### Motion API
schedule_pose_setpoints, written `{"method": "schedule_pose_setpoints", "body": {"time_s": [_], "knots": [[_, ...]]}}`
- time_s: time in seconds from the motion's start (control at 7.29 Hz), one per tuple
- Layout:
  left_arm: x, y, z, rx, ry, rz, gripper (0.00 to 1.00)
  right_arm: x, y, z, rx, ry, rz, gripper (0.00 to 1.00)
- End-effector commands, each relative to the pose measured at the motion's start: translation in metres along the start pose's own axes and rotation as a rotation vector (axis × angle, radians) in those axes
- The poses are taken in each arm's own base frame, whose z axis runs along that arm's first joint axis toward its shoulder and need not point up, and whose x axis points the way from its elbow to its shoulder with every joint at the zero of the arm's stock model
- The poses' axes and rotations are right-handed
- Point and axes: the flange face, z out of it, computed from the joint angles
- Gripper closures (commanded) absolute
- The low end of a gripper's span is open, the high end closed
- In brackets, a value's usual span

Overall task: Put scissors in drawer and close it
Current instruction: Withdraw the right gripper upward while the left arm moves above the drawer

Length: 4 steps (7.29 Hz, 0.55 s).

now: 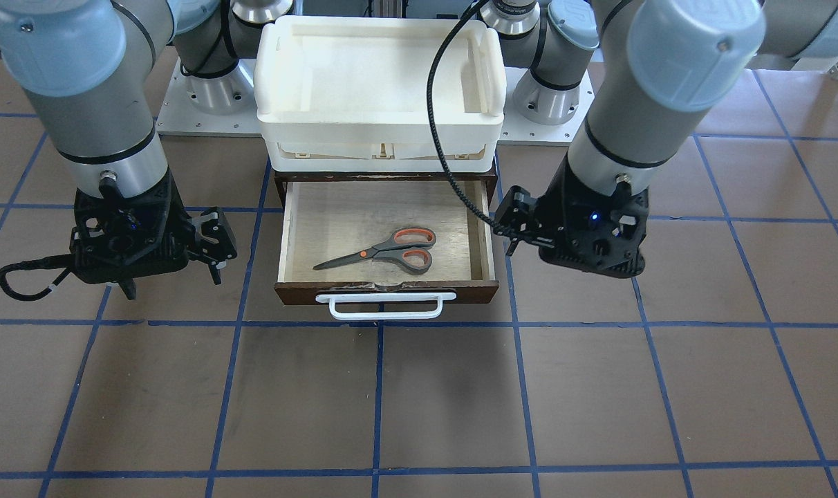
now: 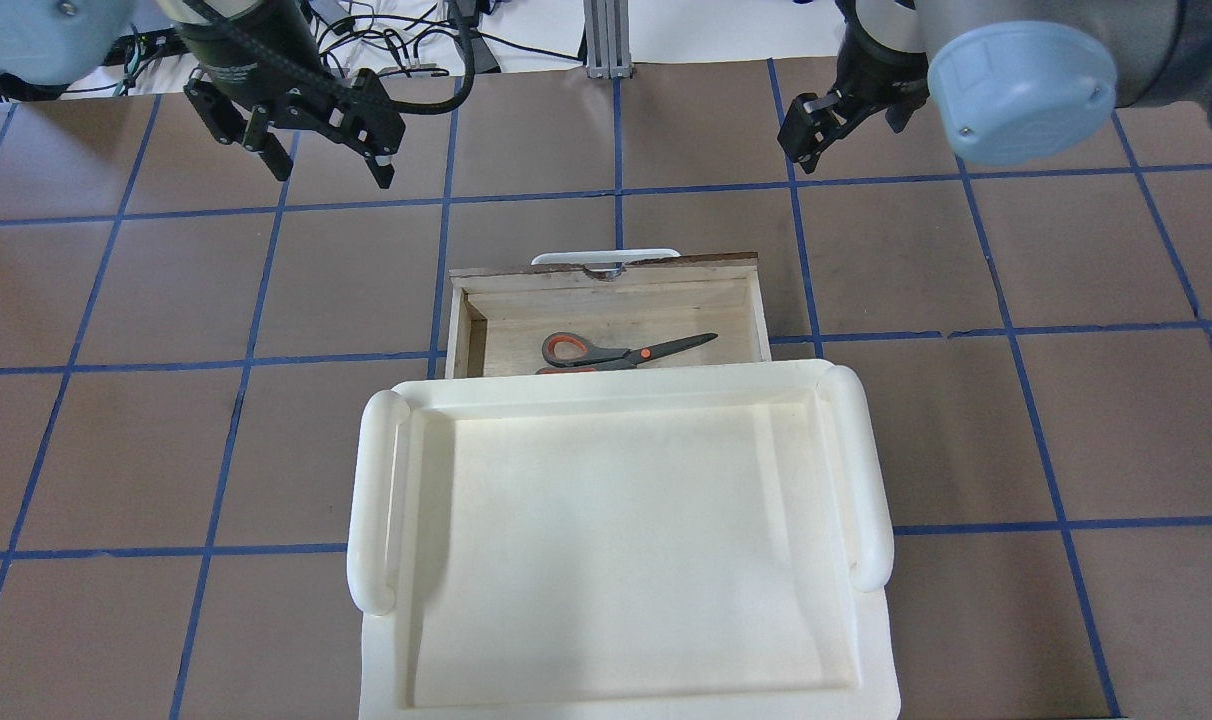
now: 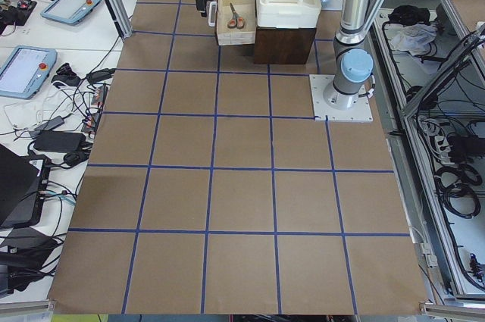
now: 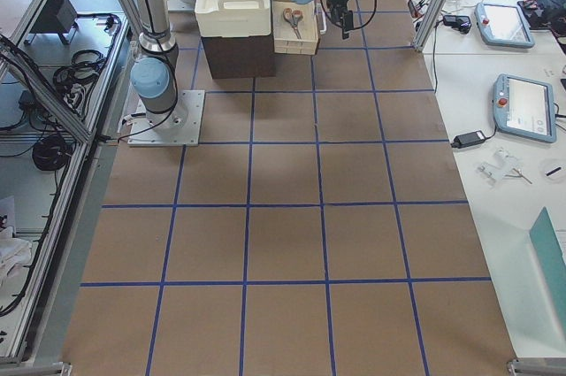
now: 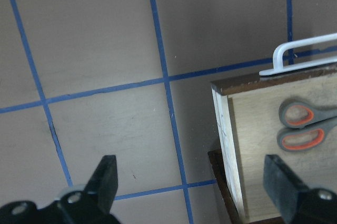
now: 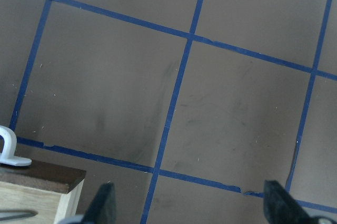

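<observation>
The scissors (image 1: 391, 250) lie flat inside the open drawer (image 1: 489, 235), on its pale plywood floor; they also show in the overhead view (image 2: 616, 352) and the left wrist view (image 5: 300, 129). The drawer is pulled out, its white bar handle (image 1: 391, 305) facing away from the robot. My left gripper (image 2: 333, 172) is open and empty, above the table off the drawer's front left corner. In its wrist view (image 5: 192, 182) the jaws stand wide apart. My right gripper (image 2: 804, 150) is open and empty, off the drawer's front right corner (image 6: 37, 192); its wrist view (image 6: 189, 205) shows bare table between the fingers.
A white foam tray (image 2: 376, 500) sits on top of the dark cabinet (image 3: 284, 45) that holds the drawer. A black cable (image 1: 440, 138) from the left arm hangs over the tray and the drawer's edge. Brown table with a blue tape grid lies all around.
</observation>
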Motion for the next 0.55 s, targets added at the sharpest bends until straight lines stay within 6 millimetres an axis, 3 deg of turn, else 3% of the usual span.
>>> {"method": "schedule_pose_setpoints", "body": {"time_s": [0.0,0.27,0.41], "knots": [[0.049,-0.042,0.042,0.023,-0.010,0.073,0.00,0.006,0.005,-0.015,0.024,-0.004,0.041,0.00],[0.058,-0.062,0.067,0.037,0.006,0.066,0.00,0.004,0.009,-0.018,0.003,-0.009,0.135,0.00],[0.063,-0.065,0.073,0.029,0.031,0.049,0.00,0.001,0.021,-0.029,-0.033,-0.018,0.190,0.00]]}}
